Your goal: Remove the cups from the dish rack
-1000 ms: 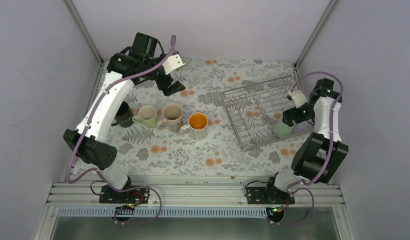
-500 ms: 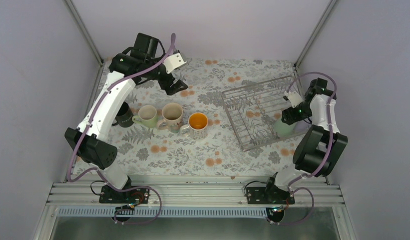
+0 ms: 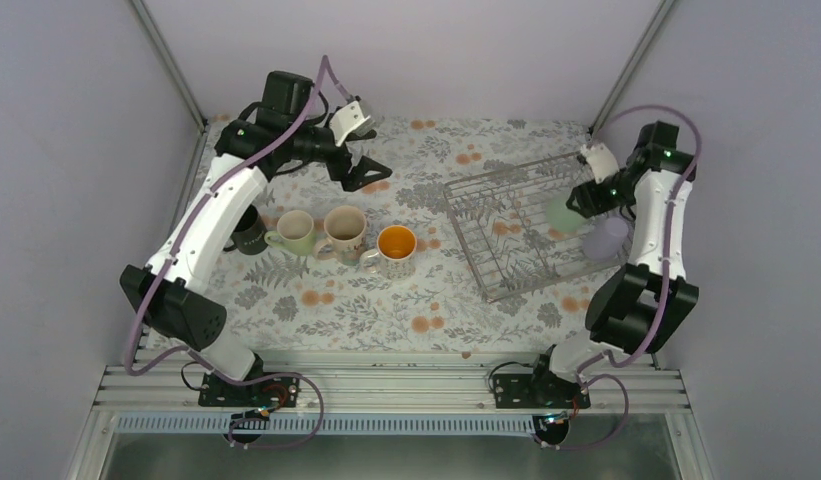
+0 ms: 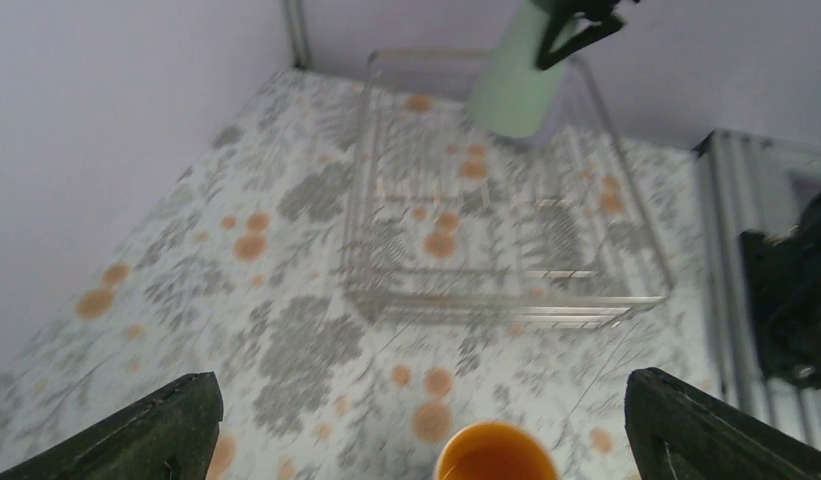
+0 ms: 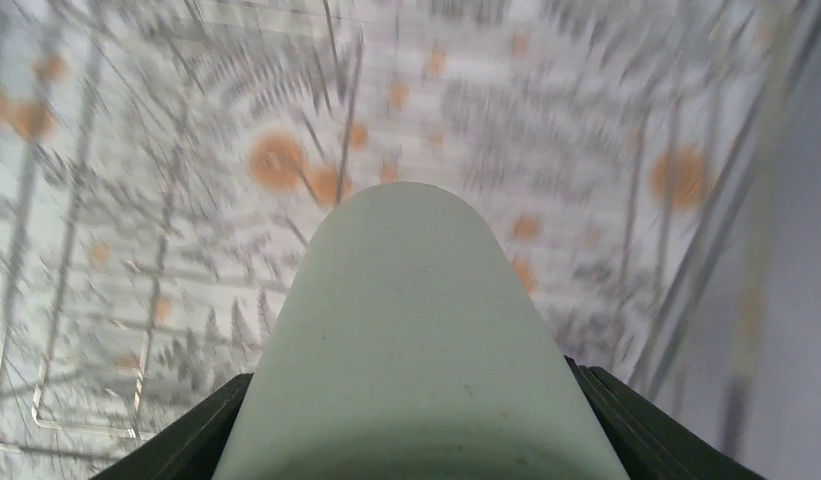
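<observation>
Green tumbler [image 3: 560, 213]: your right claw [image 3: 578, 203] pinched it above the dish rack [image 3: 486, 215] (lavender tumbler [image 3: 607, 238] not yet unloaded). Left claw [image 3: 371, 172]: spread, idle. Next you needed a carry to the desk [image 3: 426, 300] and a gentle release.

Table [image 3: 386, 310] covered in floral cloth, grey leaves, orange dots. Plain lavender-grey walls [image 3: 436, 50] on three sides. Ribbed aluminium rail [image 3: 386, 385] along near edge. Metal posts [image 3: 168, 62] in back corners.

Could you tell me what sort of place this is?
Probably a robotics lab test cell: plain lilac walls framed by aluminium posts, and a dish rack staged on a floral-clothed table.
</observation>
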Robot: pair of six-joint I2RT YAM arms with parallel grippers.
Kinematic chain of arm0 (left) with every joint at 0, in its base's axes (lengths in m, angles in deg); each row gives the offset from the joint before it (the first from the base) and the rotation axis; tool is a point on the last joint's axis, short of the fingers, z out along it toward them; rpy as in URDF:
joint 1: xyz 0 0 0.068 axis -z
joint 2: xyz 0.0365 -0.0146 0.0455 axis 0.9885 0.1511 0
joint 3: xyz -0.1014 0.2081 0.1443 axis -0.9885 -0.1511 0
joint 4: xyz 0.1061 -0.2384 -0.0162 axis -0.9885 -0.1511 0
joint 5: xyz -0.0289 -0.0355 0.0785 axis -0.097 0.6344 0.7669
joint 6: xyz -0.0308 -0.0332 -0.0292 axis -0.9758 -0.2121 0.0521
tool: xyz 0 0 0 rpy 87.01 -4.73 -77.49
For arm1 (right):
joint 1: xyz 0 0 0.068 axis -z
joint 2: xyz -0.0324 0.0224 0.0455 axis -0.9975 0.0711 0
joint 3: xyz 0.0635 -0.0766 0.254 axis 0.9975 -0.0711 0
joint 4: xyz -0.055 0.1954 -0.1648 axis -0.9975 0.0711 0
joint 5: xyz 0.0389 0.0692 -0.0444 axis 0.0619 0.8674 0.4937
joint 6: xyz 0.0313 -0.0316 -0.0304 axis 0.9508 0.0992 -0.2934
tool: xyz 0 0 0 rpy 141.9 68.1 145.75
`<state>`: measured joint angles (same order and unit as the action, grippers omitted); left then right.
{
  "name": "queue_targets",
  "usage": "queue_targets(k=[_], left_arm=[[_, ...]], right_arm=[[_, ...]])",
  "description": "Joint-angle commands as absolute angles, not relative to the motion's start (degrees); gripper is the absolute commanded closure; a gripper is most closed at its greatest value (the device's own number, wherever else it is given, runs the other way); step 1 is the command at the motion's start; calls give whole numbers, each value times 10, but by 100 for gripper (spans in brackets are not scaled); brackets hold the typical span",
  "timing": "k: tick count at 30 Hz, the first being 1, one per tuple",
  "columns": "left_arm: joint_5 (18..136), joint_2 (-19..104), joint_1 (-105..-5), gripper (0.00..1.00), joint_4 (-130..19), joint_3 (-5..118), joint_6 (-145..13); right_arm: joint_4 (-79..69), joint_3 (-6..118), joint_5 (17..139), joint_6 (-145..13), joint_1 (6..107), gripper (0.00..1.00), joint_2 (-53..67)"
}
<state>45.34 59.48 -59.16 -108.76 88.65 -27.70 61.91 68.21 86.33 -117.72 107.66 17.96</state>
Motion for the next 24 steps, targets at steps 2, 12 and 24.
queue_targets(k=[2, 12, 24], left_arm=[[287, 575, -589, 0, -954, 841, -358], [188, 592, -588, 0, -806, 800, -450], [147, 622, -585, 0, -727, 804, -525]], right_arm=[[678, 835, 996, -1137, 1037, 85, 125], [663, 980, 1263, -1054, 948, 93, 129], [347, 829, 1464, -833, 852, 94, 97]])
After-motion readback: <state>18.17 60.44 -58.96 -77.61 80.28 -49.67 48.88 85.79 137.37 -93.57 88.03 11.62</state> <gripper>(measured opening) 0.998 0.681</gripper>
